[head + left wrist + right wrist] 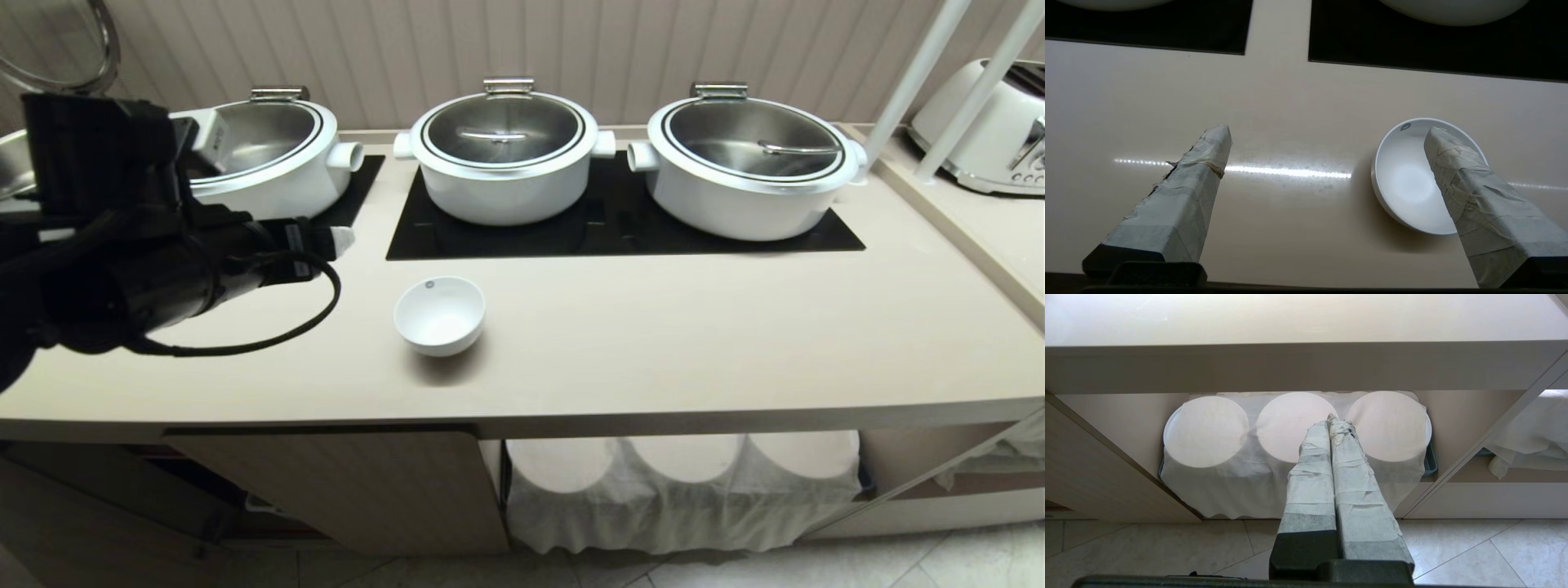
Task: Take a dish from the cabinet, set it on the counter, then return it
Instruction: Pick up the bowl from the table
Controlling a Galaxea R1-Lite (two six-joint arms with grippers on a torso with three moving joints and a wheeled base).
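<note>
Dish (439, 314) sits upright on surface (653, 327) near the hobs, left gripper (1327, 134) spread wide and empty just left of it, right gripper (1333, 420) pressed together, parked low; return step next, needs rim grasp.

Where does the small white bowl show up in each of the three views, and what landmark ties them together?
Head view: the bowl stands on the counter, left of centre, before the black hob panels.
Left wrist view: the bowl lies right of centre, partly behind one taped finger.
Right wrist view: not in it.
Shared landmark: the beige counter, seen in all three.
</note>
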